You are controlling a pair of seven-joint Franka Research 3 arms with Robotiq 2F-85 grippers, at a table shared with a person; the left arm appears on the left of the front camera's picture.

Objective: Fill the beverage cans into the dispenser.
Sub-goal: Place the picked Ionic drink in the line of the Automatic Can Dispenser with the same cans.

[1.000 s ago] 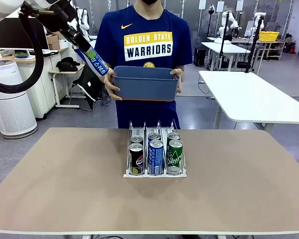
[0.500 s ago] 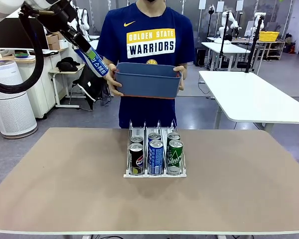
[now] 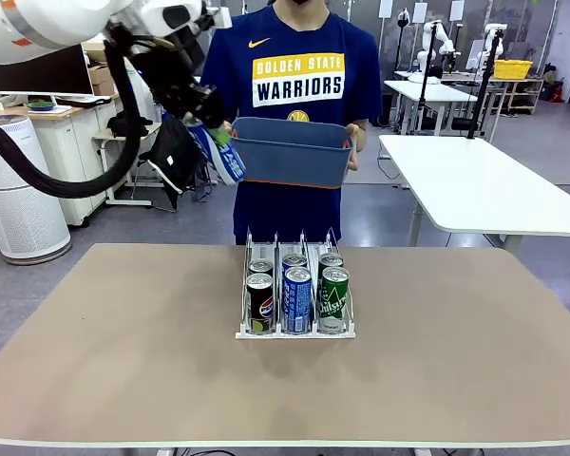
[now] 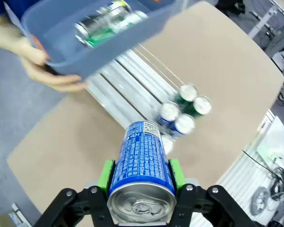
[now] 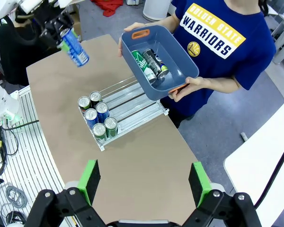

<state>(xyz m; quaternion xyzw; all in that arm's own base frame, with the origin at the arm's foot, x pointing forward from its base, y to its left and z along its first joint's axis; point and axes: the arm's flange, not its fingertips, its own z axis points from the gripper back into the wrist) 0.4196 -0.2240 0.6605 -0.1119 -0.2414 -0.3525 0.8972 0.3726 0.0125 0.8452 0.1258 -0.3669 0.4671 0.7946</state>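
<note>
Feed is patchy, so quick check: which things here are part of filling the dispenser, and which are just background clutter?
Job: blue can in the left gripper; dispenser with six cans; person's tub holding more cans.
Clutter: air purifier; white side table; yellow crate.

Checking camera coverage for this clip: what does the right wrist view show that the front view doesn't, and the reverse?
Right wrist view: the inside of the tub, with loose cans lying in it, and the open right gripper. Front view: the tub's outer wall and the labels on the front cans in the dispenser. Both: the person holding the tub, six cans racked there, the left gripper shut on a blue can.
</note>
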